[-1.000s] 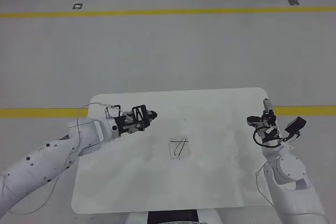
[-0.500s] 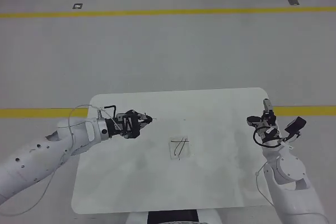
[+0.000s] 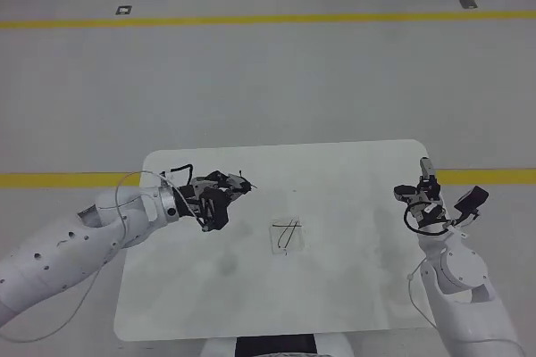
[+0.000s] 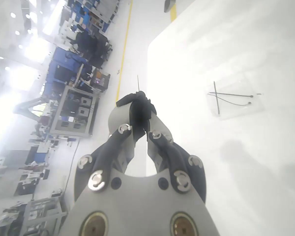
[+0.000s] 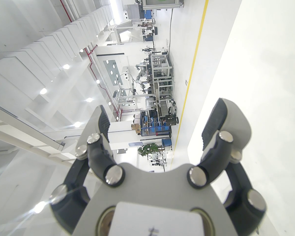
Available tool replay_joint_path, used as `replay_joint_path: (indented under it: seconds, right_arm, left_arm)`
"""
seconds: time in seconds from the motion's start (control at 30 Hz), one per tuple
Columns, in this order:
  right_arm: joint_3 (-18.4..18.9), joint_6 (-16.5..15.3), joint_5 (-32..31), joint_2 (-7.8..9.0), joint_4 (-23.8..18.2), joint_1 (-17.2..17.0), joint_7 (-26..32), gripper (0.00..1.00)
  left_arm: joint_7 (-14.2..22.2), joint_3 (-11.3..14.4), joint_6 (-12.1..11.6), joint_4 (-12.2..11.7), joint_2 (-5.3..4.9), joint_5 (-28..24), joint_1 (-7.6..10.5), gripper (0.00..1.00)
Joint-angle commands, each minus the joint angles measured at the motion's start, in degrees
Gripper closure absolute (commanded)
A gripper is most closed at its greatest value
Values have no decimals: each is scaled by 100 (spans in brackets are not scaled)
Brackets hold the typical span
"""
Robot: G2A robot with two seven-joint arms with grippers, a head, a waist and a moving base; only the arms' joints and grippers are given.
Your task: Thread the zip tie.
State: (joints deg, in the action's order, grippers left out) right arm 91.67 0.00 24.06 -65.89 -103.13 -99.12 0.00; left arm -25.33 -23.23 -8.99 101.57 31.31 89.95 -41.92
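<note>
your left hand (image 4: 141, 99) is clenched on the zip tie (image 4: 138, 84) above the bench (image 3: 357, 286), only a thin tip poking out, and your right hand (image 5: 162, 114) hangs released well apart, so that tip may bend or slip as you bring them together.

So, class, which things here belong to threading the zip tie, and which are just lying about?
Belong to the job:
left gripper, shut on a thin black zip tie
right gripper, open, by the right edge of the table

Lying about:
spare zip ties on a clear tray at mid-table
</note>
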Motion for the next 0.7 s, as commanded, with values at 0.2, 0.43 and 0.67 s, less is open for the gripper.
replay_joint_path:
  seconds: [0.2, 0.43, 0.67]
  right_arm:
    - [0, 0, 0, 0, 0, 0, 0, 0]
    - [0, 0, 0, 0, 0, 0, 0, 0]
    - [0, 0, 0, 0, 0, 0, 0, 0]
  left_arm:
    - [-959, 1349, 1397, -258, -138, 1, 1125, 100]
    - [-1297, 1349, 1484, -288, -167, 1, 1148, 100]
    - [-1297, 1349, 1484, -288, -167, 1, 1148, 100]
